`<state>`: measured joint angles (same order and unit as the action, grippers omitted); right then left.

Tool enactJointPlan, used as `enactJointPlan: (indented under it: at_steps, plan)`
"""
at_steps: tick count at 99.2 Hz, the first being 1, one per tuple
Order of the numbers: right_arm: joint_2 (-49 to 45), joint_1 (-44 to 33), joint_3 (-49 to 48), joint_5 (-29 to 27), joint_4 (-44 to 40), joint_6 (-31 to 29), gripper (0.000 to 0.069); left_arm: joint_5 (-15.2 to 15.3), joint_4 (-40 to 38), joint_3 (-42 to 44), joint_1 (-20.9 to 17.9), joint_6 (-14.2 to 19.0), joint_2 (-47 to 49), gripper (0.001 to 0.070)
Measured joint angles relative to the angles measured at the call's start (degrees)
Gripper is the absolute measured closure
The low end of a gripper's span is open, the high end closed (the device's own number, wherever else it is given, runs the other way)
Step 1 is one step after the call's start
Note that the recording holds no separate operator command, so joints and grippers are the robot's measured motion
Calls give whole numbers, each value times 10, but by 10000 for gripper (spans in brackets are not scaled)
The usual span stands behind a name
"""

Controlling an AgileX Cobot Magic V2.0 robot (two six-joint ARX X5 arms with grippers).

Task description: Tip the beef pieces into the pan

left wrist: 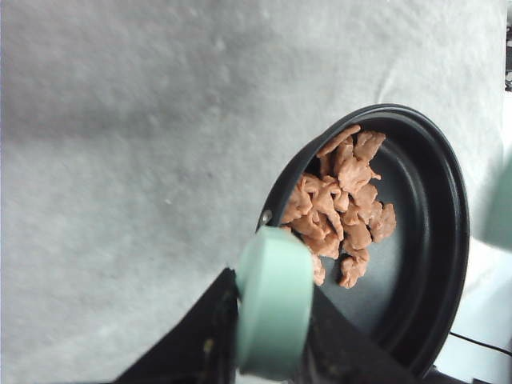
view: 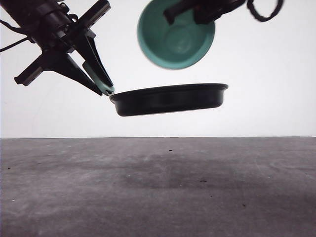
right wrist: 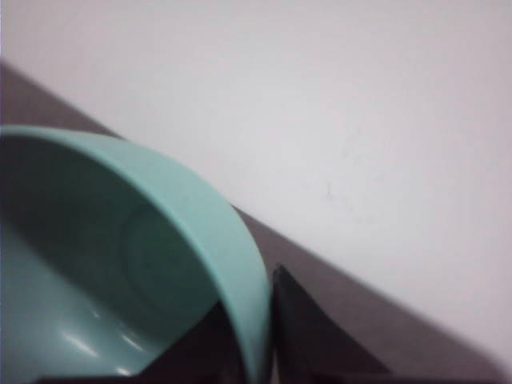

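Observation:
The black pan (view: 170, 98) hangs level in the air above the table. My left gripper (view: 101, 81) is shut on its mint-green handle (view: 98, 76), which also shows between the fingers in the left wrist view as the handle (left wrist: 274, 300). Reddish-brown beef pieces (left wrist: 344, 204) lie heaped inside the pan (left wrist: 424, 240) near the handle side. Above the pan, my right gripper (view: 190, 14) is shut on the rim of a teal-green bowl (view: 176, 37), tipped on its side with its inside facing the camera. The bowl (right wrist: 136, 256) looks empty, its wall pinched between the right fingers (right wrist: 308, 328).
The grey table (view: 158, 187) stretches below both arms, with a white wall behind. A black cable (view: 266, 12) loops at the top right near the right arm.

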<state>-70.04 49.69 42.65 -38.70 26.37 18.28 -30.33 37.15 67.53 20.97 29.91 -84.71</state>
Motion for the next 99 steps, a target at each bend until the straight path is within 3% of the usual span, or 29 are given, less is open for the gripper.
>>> enactJointPlan:
  at_steps: [11, 21, 37, 50, 62, 75, 84, 99]
  plan:
    - [50, -16, 7, 3, -17, -74, 672, 5, 0, 0, -8, -17, 0, 655]
    - [95, -52, 49, 32, -117, -137, 672, 10, -1, 0, -11, -30, 0, 655]
    - [131, -186, 128, 146, -346, -258, 672, 11, -11, 0, -12, -42, 0, 655]
    - [118, -337, 131, 271, -527, -333, 672, 12, -18, 0, -12, -47, 0, 655]
    - [71, -476, 120, 348, -632, -346, 672, 13, -20, 0, -12, -51, 0, 655]
    - [15, -588, 104, 400, -645, -341, 672, 13, -28, 0, -12, -53, 0, 655]
    - [-25, -624, 95, 442, -647, -337, 672, 13, -28, 0, -12, -53, 0, 655]
    - [-83, -643, 93, 458, -658, -331, 672, 14, -28, 0, -12, -53, 0, 655]
